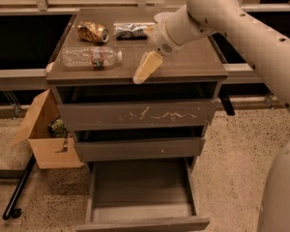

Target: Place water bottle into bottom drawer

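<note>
The water bottle [91, 57], clear crinkled plastic with a white cap and a red-green label band, lies on its side on the left of the cabinet top [193, 64]. My gripper [146, 69] hangs over the front middle of the cabinet top, to the right of the bottle's cap and apart from it. It holds nothing. The bottom drawer [142, 190] is pulled out below, and its flat inside is bare.
A crushed gold can [93, 32] and a silver foil packet [130, 30] lie at the back of the top. A white bowl [162, 17] sits behind my arm. The scratched top drawer front [140, 114] and the middle drawer [140, 148] are shut. A cardboard box [46, 137] stands at the left.
</note>
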{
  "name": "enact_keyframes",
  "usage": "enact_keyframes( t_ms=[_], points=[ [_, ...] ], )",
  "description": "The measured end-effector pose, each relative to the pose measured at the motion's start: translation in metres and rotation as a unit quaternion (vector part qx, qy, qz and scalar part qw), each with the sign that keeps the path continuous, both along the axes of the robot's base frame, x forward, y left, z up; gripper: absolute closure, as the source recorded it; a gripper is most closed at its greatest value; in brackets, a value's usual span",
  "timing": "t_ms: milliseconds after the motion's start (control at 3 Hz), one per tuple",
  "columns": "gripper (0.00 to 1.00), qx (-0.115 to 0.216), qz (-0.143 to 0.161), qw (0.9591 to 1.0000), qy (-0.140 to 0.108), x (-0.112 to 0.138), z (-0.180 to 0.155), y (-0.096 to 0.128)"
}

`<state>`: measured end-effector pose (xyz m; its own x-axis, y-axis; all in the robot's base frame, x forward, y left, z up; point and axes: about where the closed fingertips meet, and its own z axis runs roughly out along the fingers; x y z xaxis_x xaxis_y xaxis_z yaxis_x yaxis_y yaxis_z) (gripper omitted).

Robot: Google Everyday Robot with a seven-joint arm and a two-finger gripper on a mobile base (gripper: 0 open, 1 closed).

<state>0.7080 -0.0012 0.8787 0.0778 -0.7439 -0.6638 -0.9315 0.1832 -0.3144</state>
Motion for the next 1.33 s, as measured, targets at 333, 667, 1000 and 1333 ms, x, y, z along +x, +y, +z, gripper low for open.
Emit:
enact_keyframes(
  t_ms=[333,667,1000,1333],
  points=[
    [0.0,0.0,0.0,1.0,0.001,0.001,-0.002,0.002],
    [0.0,0.019,-0.002,0.9998,0.003,0.025,-0.012,0.026],
    [0.0,0.045,-0.01,0.9989,0.007,0.049,-0.02,0.051],
    [0.0,0.07,-0.015,0.9973,0.016,0.061,-0.024,0.072]
  ],
)
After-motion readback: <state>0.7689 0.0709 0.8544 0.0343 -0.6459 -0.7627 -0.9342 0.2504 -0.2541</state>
